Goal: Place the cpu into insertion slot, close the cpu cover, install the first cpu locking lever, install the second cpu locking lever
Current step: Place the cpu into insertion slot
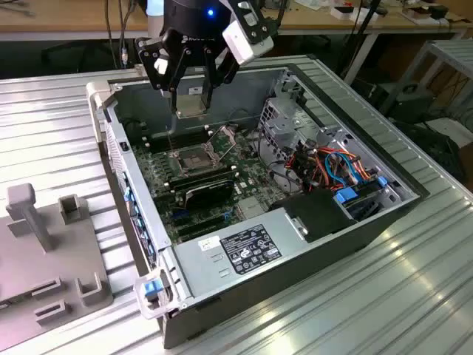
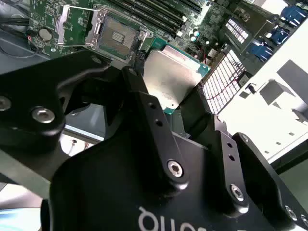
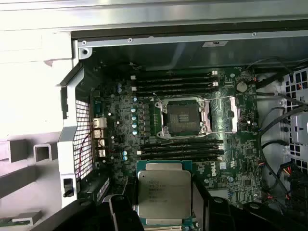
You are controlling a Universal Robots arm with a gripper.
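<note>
Gripper: jaws clamped on the chip by its edges.
Chip: held above the board, apart from the socket.
Socket: bare, cover swung open.
Risk: a tilted or off-centre seat may damage the socket; a loose grip drops the chip.

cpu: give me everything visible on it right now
The cpu is a flat square chip with a silvery-grey metal top that carries faint print. It sits on a green base that shows as a thin rim around it. The claw grips it by two opposite edges, metal face toward the wrist. It hangs in the air above the motherboard, apart from the insertion slot, which lies uncovered and unfilled.
</note>
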